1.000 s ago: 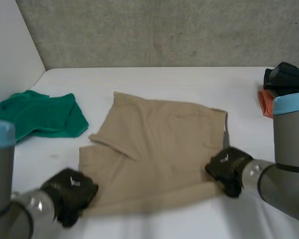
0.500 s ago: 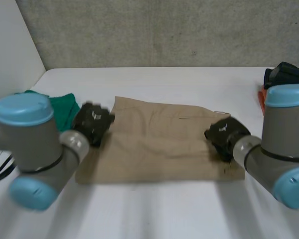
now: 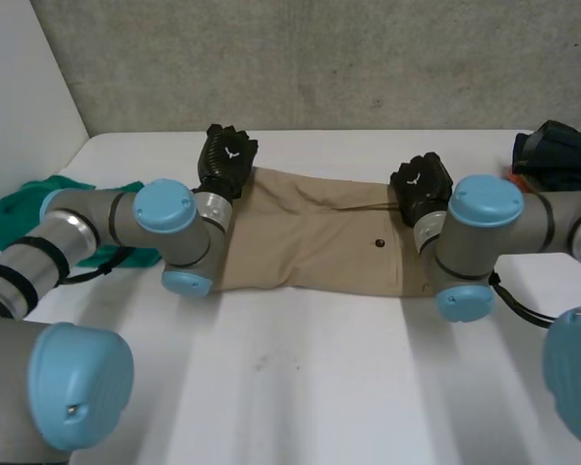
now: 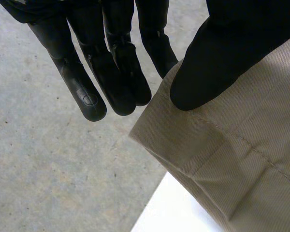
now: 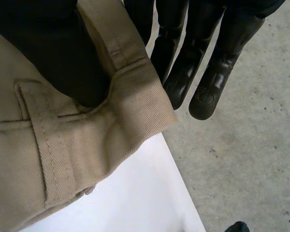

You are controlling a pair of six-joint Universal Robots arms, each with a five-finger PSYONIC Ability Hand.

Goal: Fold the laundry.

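Tan shorts (image 3: 310, 247) lie folded in a long strip across the middle of the white table (image 3: 320, 387). My left hand (image 3: 225, 160) is at the strip's far left corner, and my right hand (image 3: 421, 187) is at its far right corner. In the left wrist view the thumb (image 4: 217, 53) presses on the hemmed corner of the shorts (image 4: 241, 145), with the fingers (image 4: 111, 82) behind it. In the right wrist view the thumb (image 5: 53, 48) pins the waistband corner of the shorts (image 5: 63, 154), beside a belt loop, against the fingers (image 5: 212, 72).
A green cloth (image 3: 19, 208) lies crumpled at the table's left, partly behind my left arm. Dark clothes (image 3: 562, 155) over something orange sit at the far right edge. A white wall stands along the left side, with a grey wall beyond the far edge.
Both hands have carried the near edge of the shorts away from me and over to the far edge, folding them in half. Both arms now reach across the table.
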